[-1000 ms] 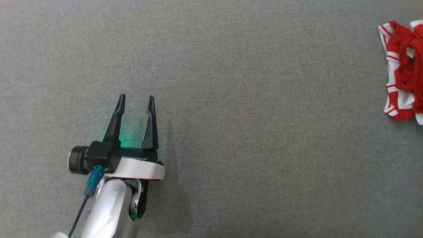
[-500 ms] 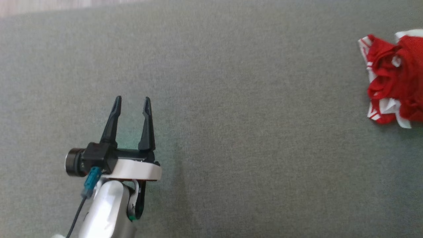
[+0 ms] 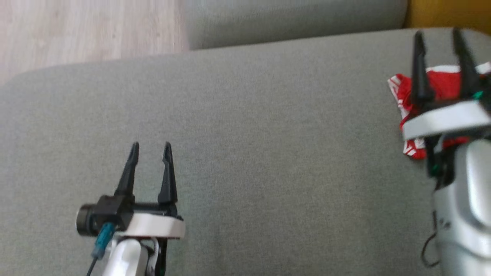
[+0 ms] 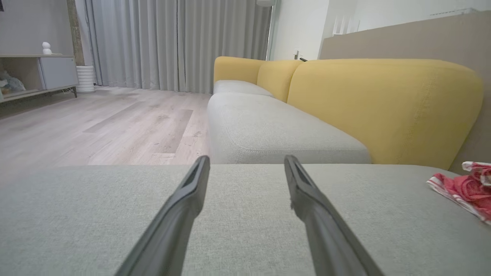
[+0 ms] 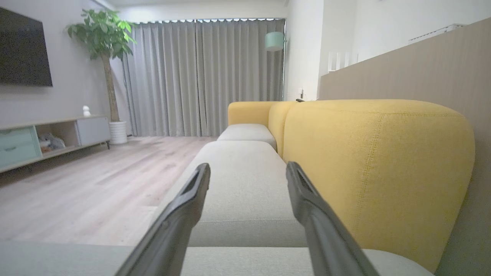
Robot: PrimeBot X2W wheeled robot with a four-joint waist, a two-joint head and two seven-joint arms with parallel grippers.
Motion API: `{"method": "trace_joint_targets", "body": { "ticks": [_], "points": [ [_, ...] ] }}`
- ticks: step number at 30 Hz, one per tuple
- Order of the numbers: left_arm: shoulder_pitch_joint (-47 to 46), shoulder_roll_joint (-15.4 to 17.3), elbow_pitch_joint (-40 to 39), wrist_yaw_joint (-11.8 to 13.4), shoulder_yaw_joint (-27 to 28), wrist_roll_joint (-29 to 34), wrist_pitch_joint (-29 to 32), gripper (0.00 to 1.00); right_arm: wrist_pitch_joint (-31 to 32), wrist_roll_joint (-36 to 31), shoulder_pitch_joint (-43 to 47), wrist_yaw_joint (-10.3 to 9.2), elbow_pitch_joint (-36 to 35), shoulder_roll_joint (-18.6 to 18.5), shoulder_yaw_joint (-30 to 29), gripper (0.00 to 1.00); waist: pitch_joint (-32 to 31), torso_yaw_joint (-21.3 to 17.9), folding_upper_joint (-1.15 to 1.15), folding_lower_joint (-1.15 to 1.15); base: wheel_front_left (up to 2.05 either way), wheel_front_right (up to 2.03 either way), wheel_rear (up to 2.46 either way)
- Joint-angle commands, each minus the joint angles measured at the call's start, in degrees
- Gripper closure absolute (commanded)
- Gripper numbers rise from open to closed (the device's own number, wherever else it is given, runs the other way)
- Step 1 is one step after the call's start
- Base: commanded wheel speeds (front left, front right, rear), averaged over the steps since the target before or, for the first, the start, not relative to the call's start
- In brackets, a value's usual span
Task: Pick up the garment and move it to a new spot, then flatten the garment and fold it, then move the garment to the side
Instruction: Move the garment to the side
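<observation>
A: Start with the big thing. What carries it all?

B: The grey seat cushion (image 3: 268, 134) of a sofa, with the yellow backrest (image 4: 383, 107) beyond its far right corner.

A: And the garment (image 3: 441, 82)?

B: It is a red and white bunched heap at about 2 o'clock in the head view, close to the backrest. It is loosely folded. That would fit a folded garment just set down at the side.

A: The grippers?

B: The right gripper (image 3: 436, 34) hangs over the heap with its fingers apart and nothing between them. I cannot tell whether it touches the cloth. The left gripper (image 3: 150, 145) sits at 7 o'clock, well away from the garment, also spread and empty.

A: What could go wrong?

B: The heap is layered, so I'd judge a pinch might catch a single fold and drag the rest up twisted, which is hard to flatten. A deep reach could nip the cushion fabric too. So near the backrest, loose cloth could also slide into the seam. The right wrist view looks past the heap, so aim depends on a blurred head view.
</observation>
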Motion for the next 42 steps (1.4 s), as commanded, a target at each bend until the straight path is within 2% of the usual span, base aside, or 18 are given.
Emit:
{"method": "trace_joint_targets", "body": {
  "ticks": [1,7,15,21,23,30,42],
  "points": [
    [-0.23,0.25,-1.95,-0.54,1.70,-0.97,-0.31,0.00,-1.59,0.95,0.70,-0.04,-2.36,1.17,1.69,0.00,-1.85,0.07,0.00,0.01,0.00,0.00,0.00],
    [2.39,0.25,-2.71,-1.71,1.29,-3.72,-0.31,0.00,-6.76,5.79,10.45,-0.04,-1.18,3.79,3.89,0.00,-4.43,0.64,0.00,0.01,0.00,0.00,0.00],
    [5.37,0.25,-3.79,-1.69,2.49,-3.57,-0.31,0.00,-9.83,5.08,20.46,-0.04,2.32,4.10,7.12,0.00,-5.44,-0.09,0.00,0.01,0.00,0.00,0.00],
    [6.02,0.25,-3.24,-1.77,2.93,-3.80,-0.31,0.00,-10.13,6.16,21.22,-0.04,2.63,4.11,7.50,0.00,-5.63,-0.50,0.00,0.01,0.00,0.00,0.00],
    [6.21,0.25,-2.16,-1.30,3.29,-6.48,-0.31,0.00,-10.15,6.57,21.21,-0.04,1.91,4.11,7.55,0.00,-5.69,-0.55,0.00,0.01,0.00,0.00,0.00],
    [5.42,0.25,-1.94,-1.15,3.45,-5.64,-0.31,0.00,-10.17,7.13,21.46,-0.04,0.87,4.12,7.51,0.00,-5.72,-0.27,0.00,0.01,0.00,0.00,0.00],
    [5.77,0.25,-1.58,-1.37,3.99,-9.90,-0.31,0.00,-10.18,7.46,21.38,-0.04,1.33,4.12,7.65,0.00,-6.32,-0.12,0.00,0.01,0.00,0.00,0.00]
  ]
}}
